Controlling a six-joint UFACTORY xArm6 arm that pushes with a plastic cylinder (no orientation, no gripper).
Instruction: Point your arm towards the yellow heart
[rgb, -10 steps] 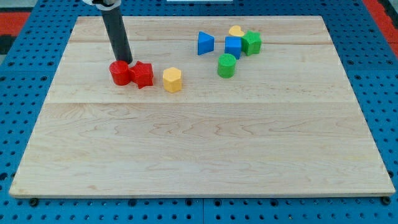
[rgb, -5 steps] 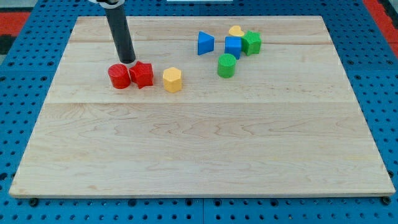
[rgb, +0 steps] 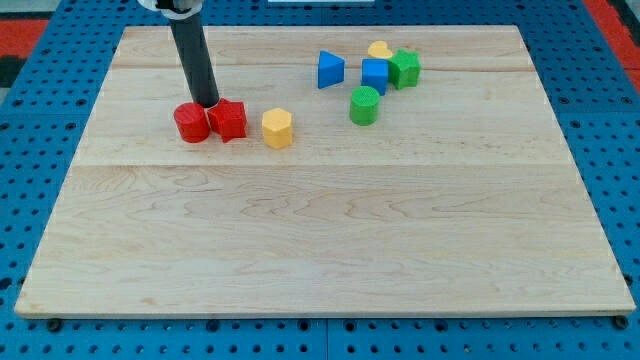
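Observation:
The yellow heart (rgb: 379, 49) lies near the view's top, right of centre, partly hidden behind a blue cube (rgb: 375, 75) and beside a green star-shaped block (rgb: 404, 68). My tip (rgb: 208, 103) is far to the heart's left, just above the gap between a red cylinder (rgb: 191, 123) and a red star-shaped block (rgb: 228, 120), touching or almost touching them.
A yellow hexagonal block (rgb: 277, 128) sits right of the red pair. A blue triangle (rgb: 330, 69) and a green cylinder (rgb: 364, 104) lie near the heart cluster. All rest on a wooden board (rgb: 320, 240) over a blue pegboard.
My tip has moved slightly to the view's right along the top of the red blocks. The red cylinder has shifted a little to the left and down.

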